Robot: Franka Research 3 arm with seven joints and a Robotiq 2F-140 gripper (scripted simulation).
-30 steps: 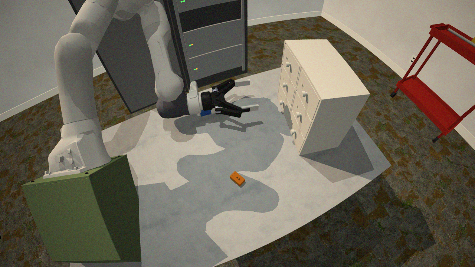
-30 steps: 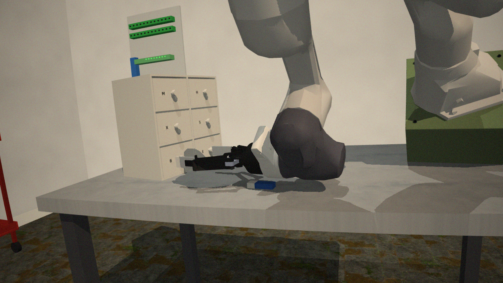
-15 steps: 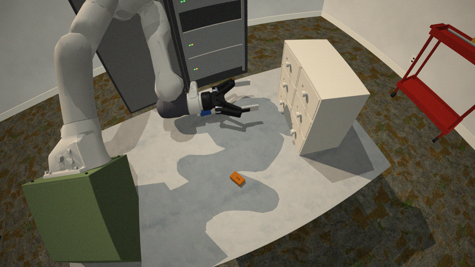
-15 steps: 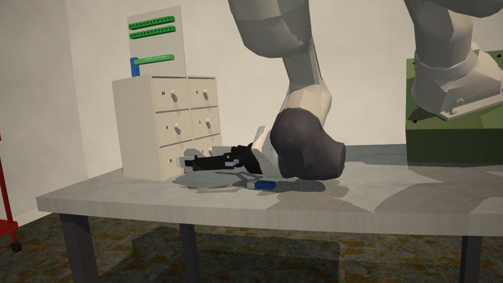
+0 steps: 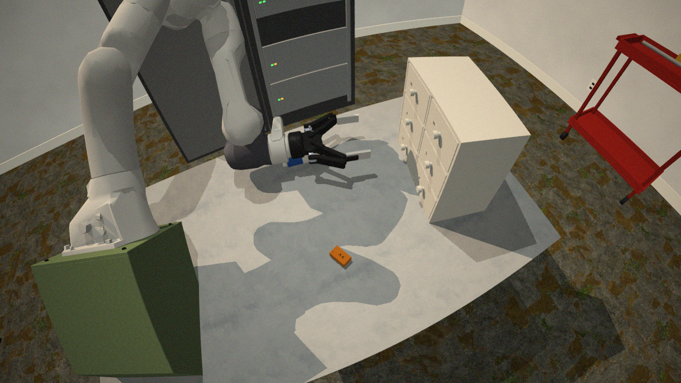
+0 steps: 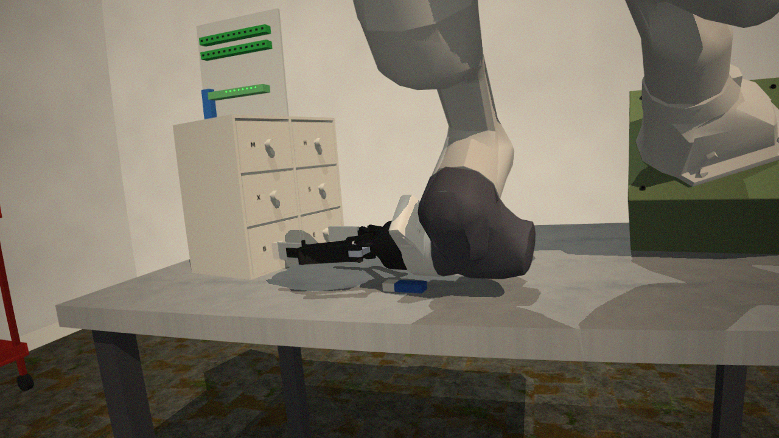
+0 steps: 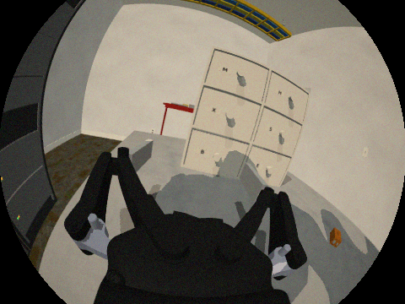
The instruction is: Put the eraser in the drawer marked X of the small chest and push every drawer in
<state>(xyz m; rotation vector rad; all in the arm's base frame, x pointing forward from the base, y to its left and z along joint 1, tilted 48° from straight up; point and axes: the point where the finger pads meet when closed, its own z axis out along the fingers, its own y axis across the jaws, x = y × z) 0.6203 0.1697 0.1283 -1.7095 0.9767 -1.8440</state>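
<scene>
The orange block (image 5: 340,256) lies flat on the table, well in front of the chest and toward the near edge; it also shows small in the wrist view (image 7: 336,236). The cream chest (image 5: 457,133) has six drawers, all pushed in. The drawer marked X (image 6: 269,197) is the middle one of the left column, seen too in the wrist view (image 7: 228,115). My gripper (image 5: 357,135) (image 6: 305,244) is open and empty. It lies nearly level, low over the table, pointing at the chest's lower drawers and a short way off their front.
A dark server rack (image 5: 295,47) stands behind the arm. The arm's green pedestal (image 5: 118,305) is at the front left. A red cart (image 5: 628,118) stands on the floor beyond the chest. A panel with green bars (image 6: 242,65) rises behind the chest.
</scene>
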